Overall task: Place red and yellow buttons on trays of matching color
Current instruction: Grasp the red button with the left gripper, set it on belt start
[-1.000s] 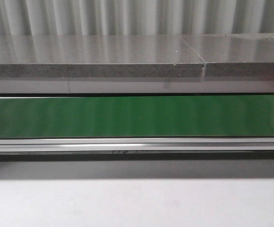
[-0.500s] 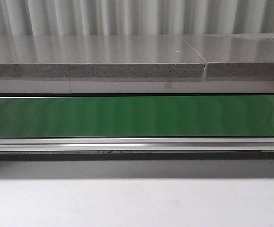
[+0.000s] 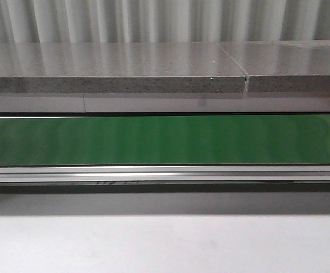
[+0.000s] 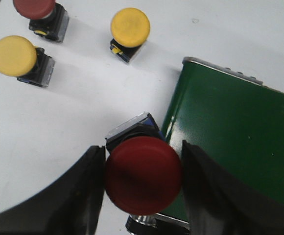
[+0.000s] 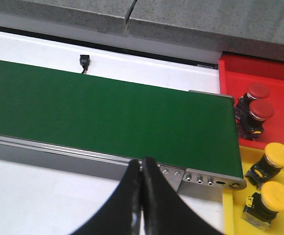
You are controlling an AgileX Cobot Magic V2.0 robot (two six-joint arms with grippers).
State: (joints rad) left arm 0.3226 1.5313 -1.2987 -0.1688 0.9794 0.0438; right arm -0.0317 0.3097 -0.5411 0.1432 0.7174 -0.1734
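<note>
A red button is held clamped between the left gripper's fingers beside the belt's end, the right gripper's fingers are pressed together empty, and only a mark under the belt has shifted, so the belt is judged running.

- green conveyor belt spans mid-frame, full width
- aluminium side rail just below it
- grey speckled slabs across upper frame, seam right of centre
- white table along the bottom
- small black connector upper left in the right wrist view, beyond the belt
</note>
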